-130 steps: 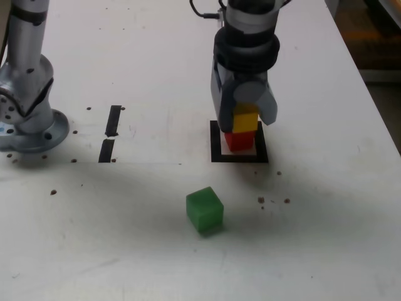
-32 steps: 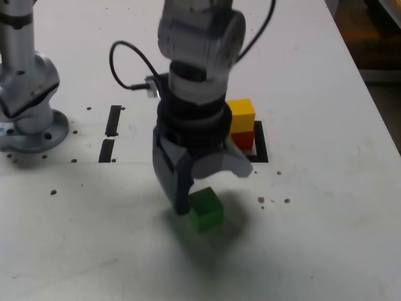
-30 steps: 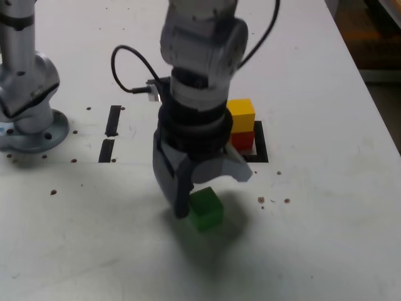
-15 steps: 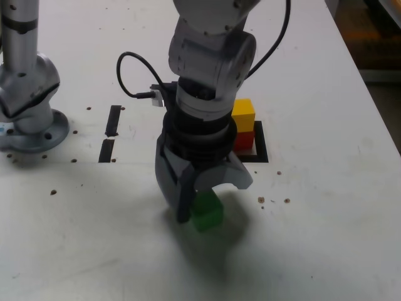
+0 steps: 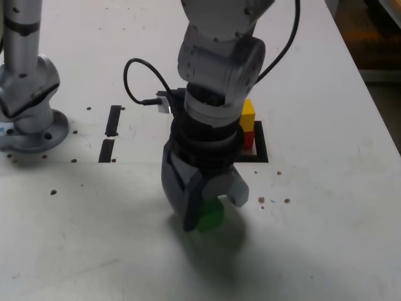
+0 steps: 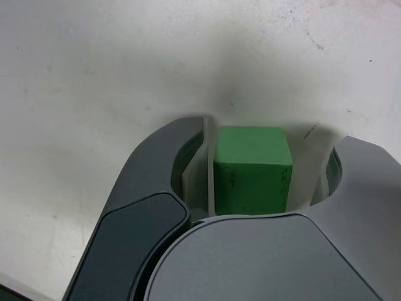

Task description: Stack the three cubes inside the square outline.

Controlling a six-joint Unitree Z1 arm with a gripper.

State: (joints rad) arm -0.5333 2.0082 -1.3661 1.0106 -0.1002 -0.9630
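Parted end effector (image 6: 263,166) around the green cube (image 6: 250,175) on the counter (image 5: 326,219).
The end effector is released, a gap visible between one finger and the green cube; in the square outline (image 5: 262,147), the yellow cube (image 5: 248,115) rests atop the red cube (image 5: 248,139).

Grn cube (image 6: 250,172) sits btwn the 2 jaws of the grey gripper (image 6: 266,172), top face + one side face showing, a few dk specks on the side face. Jaws open; one is right beside the cube, can't tell if touching, other stands apart w/ a gap of tabletop btwn. Table (image 6: 125,75) is whitish-grey w/ soft shadows round the cube & jaws, plus small dk specks & a few short scratches. Inner jaw faces curved, outer parts smooth, 2 grey tones, w/ thin dk seam lines
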